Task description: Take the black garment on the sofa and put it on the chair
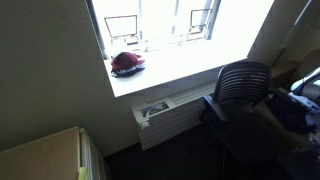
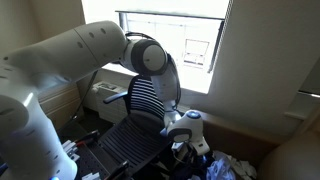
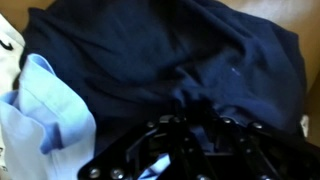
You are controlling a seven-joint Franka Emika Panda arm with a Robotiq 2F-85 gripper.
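Note:
In the wrist view a dark, nearly black garment [image 3: 170, 55] lies crumpled and fills most of the frame. My gripper [image 3: 190, 125] is pressed down into it, and its fingertips have closed on a bunched fold of the cloth. In an exterior view the gripper [image 2: 182, 148] hangs low beside the black slatted office chair [image 2: 140, 110], above a pile of clothes [image 2: 228, 168]. The chair [image 1: 240, 85] also shows in front of the window, and its seat is bare. The sofa itself is partly visible.
A light blue shirt [image 3: 45, 110] lies against the left side of the dark garment. A red object [image 1: 127, 64] sits on the white window sill [image 1: 170, 68], above a wall heater [image 1: 165, 112]. The robot arm [image 2: 80, 55] arches over the chair.

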